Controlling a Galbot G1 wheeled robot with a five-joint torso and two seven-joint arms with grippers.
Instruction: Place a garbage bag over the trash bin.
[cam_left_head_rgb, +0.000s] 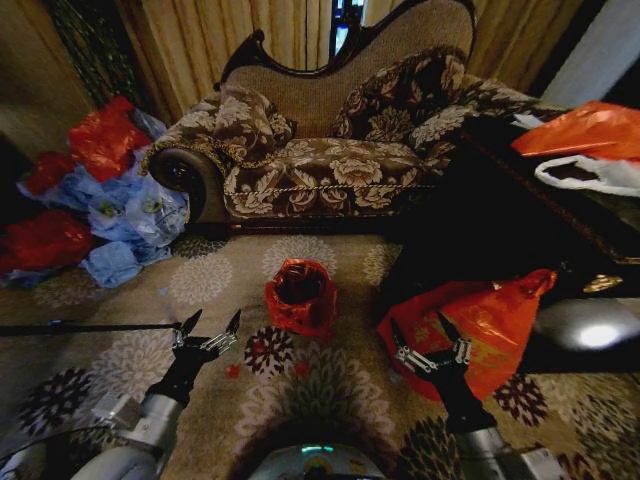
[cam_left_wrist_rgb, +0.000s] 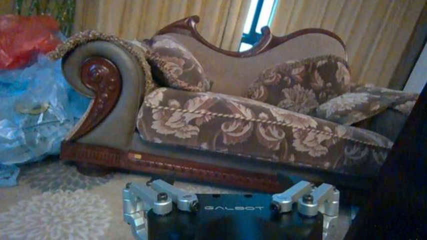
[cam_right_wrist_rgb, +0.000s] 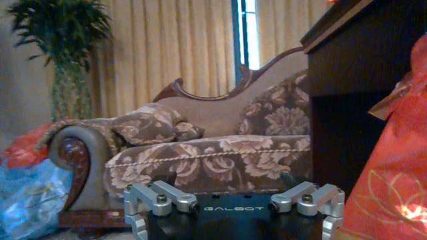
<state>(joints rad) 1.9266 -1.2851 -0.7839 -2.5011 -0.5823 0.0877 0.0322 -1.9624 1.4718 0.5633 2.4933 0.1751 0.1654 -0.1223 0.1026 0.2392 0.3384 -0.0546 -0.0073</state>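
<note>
In the head view, the trash bin (cam_left_head_rgb: 300, 288) stands on the patterned carpet (cam_left_head_rgb: 210, 280) at the centre of the frame, in front of the sofa (cam_left_head_rgb: 330, 150). The garbage bag (cam_left_head_rgb: 297, 308) is already over it: crinkly red plastic wraps the sides and folds over the rim, leaving the dark inside of the bin visible at the top.

The left end effector (cam_left_head_rgb: 207, 331) hovers at the lower left of the frame, left of the bin and apart from it, its fingers spread wide and holding nothing. The right end effector (cam_left_head_rgb: 430, 343) sits at the lower right, also spread wide and empty, just in front of a large orange-red bag (cam_left_head_rgb: 490, 325) with yellowish print that leans against a dark bench (cam_left_head_rgb: 520, 230).

A pile of red and blue bags (cam_left_head_rgb: 95, 200) lies at the left edge, beside the sofa's carved arm.
</note>
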